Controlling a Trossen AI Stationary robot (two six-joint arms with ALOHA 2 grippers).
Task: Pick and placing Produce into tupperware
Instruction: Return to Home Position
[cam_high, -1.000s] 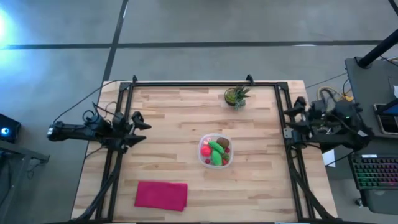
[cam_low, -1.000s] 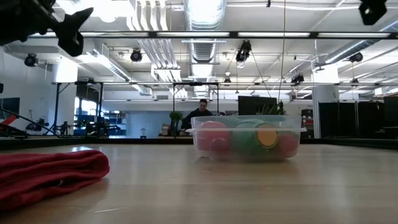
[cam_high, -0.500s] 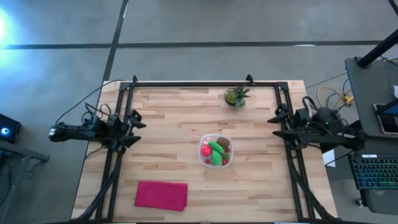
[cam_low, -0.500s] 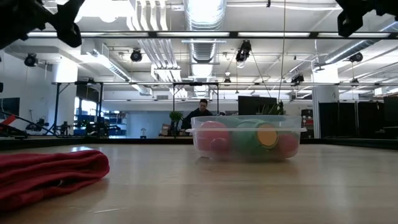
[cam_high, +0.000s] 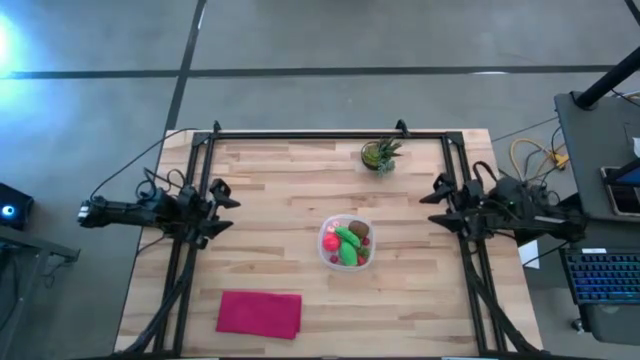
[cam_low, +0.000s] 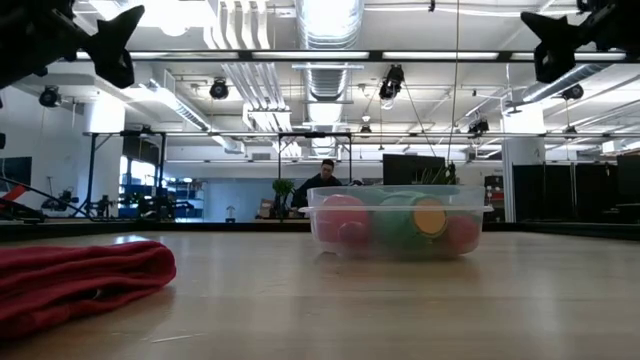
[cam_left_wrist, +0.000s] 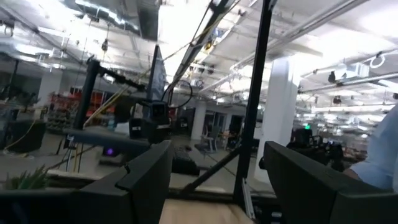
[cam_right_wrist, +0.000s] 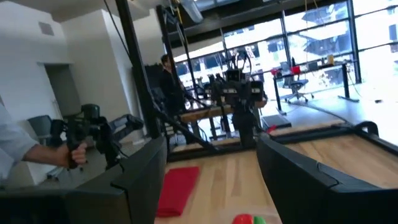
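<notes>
The tupperware (cam_high: 346, 242) is a clear roundish container standing on its base in the middle of the wooden table, also seen in the low view (cam_low: 397, 220). The produce (cam_high: 348, 243) lies inside it: green oblong pieces, red and pink ones, a brown round one. My left gripper (cam_high: 222, 206) hovers open above the table's left edge, far from the container. My right gripper (cam_high: 437, 204) hovers open above the right edge, pointing toward the container. In the wrist views both grippers, left (cam_left_wrist: 214, 186) and right (cam_right_wrist: 211, 180), have their fingers spread and hold nothing.
A folded magenta cloth (cam_high: 259, 313) lies near the table's near-left corner. A small potted plant (cam_high: 380, 155) stands at the far edge. Black frame rails (cam_high: 190, 250) run along the table's sides. A person's hand (cam_right_wrist: 73, 152) holds a device beyond the table.
My right gripper has moved in a little toward the table's left and now hangs over the right rail, still open. The tupperware, produce and cloth have stayed where they were.
</notes>
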